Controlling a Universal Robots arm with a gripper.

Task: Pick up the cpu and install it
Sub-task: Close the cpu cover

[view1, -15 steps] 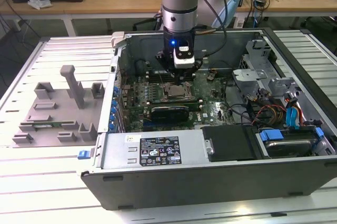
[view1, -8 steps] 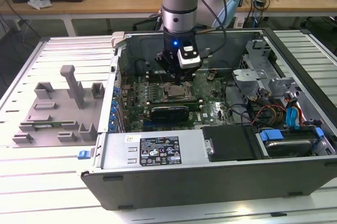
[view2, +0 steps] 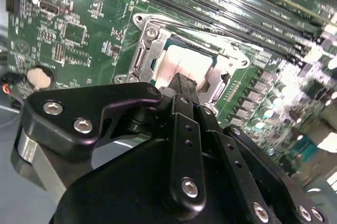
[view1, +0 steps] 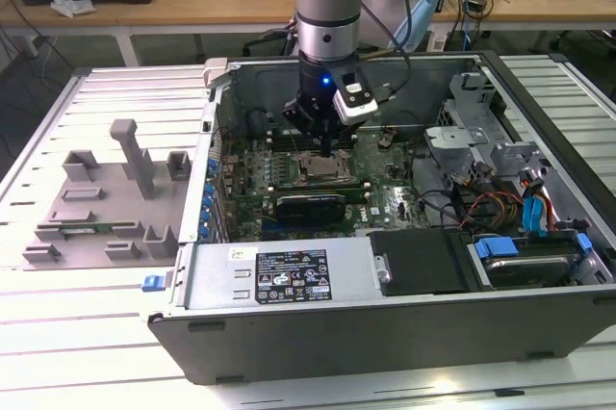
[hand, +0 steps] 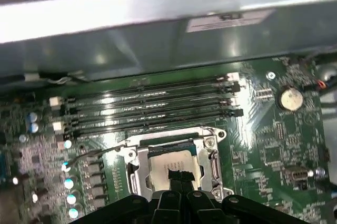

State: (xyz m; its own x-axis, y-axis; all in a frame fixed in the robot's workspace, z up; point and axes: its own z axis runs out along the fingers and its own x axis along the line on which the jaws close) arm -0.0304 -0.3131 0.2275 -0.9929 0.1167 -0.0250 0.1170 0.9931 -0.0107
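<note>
Nearest the lens in the second wrist view, the gripper [view2: 181,84] is seen with its jaws drawn together to a narrow tip. Nothing is visibly clamped between them, and they are held at or just above the cpu [view2: 185,62]; contact cannot be confirmed. In the exterior view, a grey fixture tray [view1: 106,208] is set on the desk [view1: 58,333] at nine o'clock of the open computer case [view1: 385,323]. Inside the case the cpu is found lying flat within the socket frame [view1: 306,177], with memory slots [view1: 289,140] at twelve o'clock, a black expansion card [view1: 310,206] at six and a drive bay [view1: 520,261] toward three. Seating is judged the step in hand, with pick-up done. A straight, level motion is called for, lest the chip be skewed.
</note>
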